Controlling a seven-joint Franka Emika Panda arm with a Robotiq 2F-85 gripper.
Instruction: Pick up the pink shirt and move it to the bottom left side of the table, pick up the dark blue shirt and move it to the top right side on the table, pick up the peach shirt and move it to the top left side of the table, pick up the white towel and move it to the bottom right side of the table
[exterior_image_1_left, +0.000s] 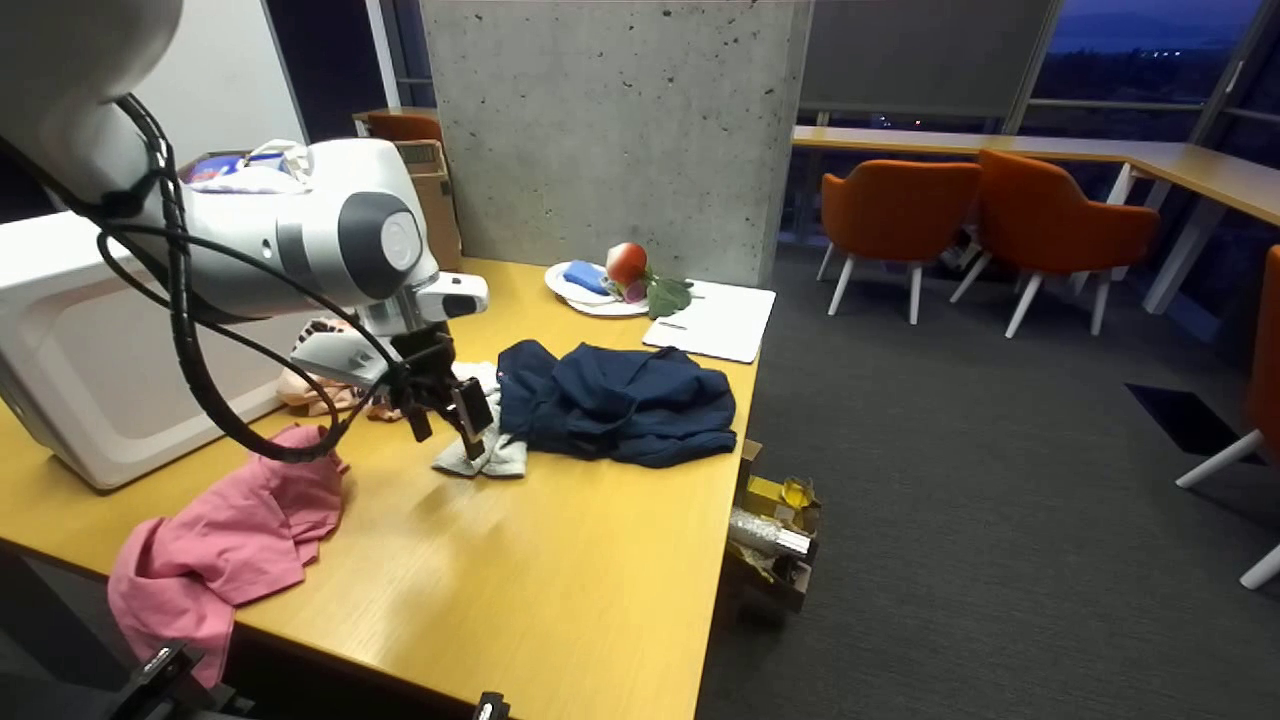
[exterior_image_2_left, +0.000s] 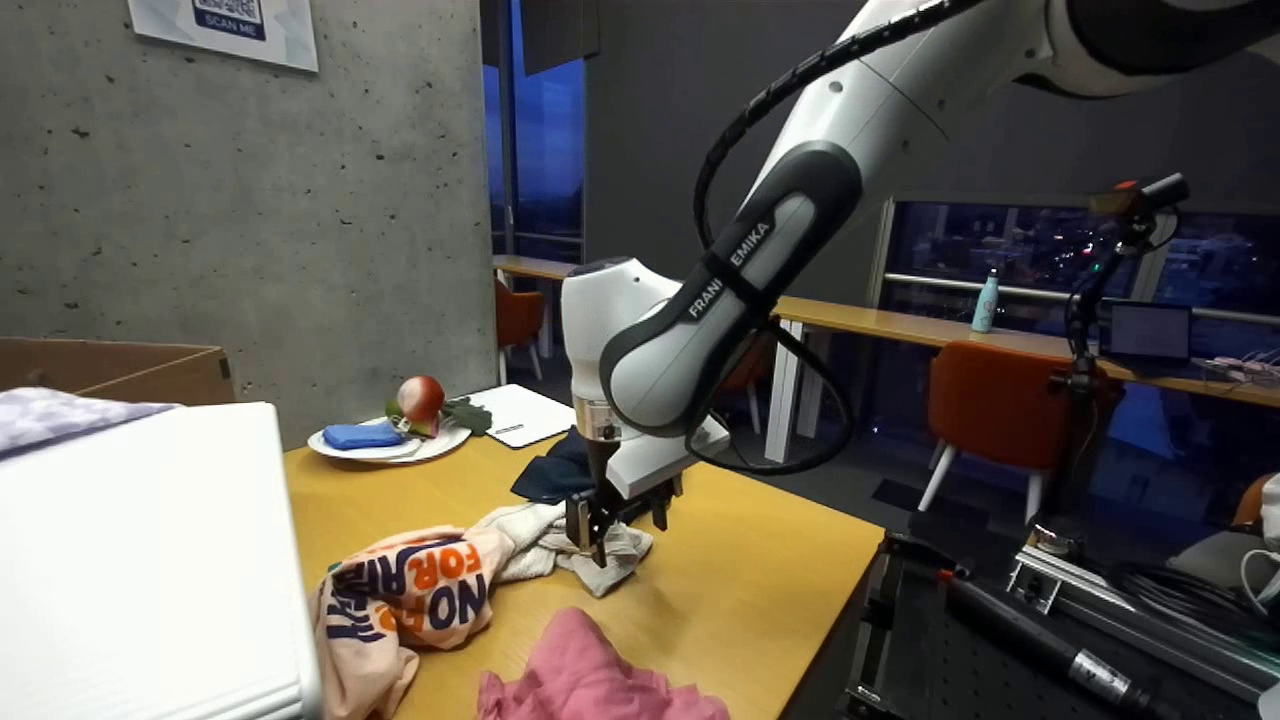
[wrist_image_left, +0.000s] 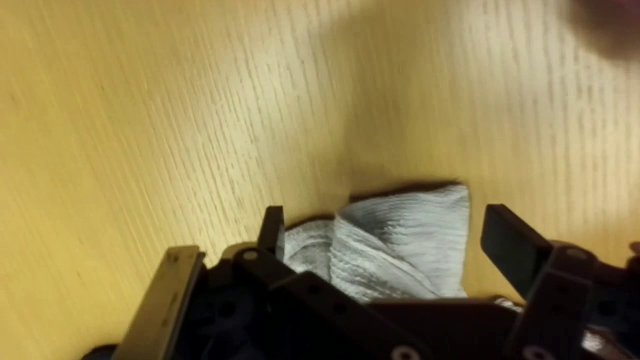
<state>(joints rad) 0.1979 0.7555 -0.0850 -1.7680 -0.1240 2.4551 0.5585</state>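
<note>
My gripper is open and empty, pointing down over the white towel. In the wrist view the towel lies folded between the spread fingers. In an exterior view the towel stretches between the peach shirt and the dark blue shirt. The dark blue shirt lies bunched near the table's far side edge. The pink shirt lies crumpled, partly hanging over the table edge; it also shows in an exterior view. The arm partly hides the peach shirt.
A large white bin stands on the table beside the peach shirt. A plate with a blue item and toy food, and a white board, lie at the back. A concrete pillar rises behind. The wood table ends beside the blue shirt.
</note>
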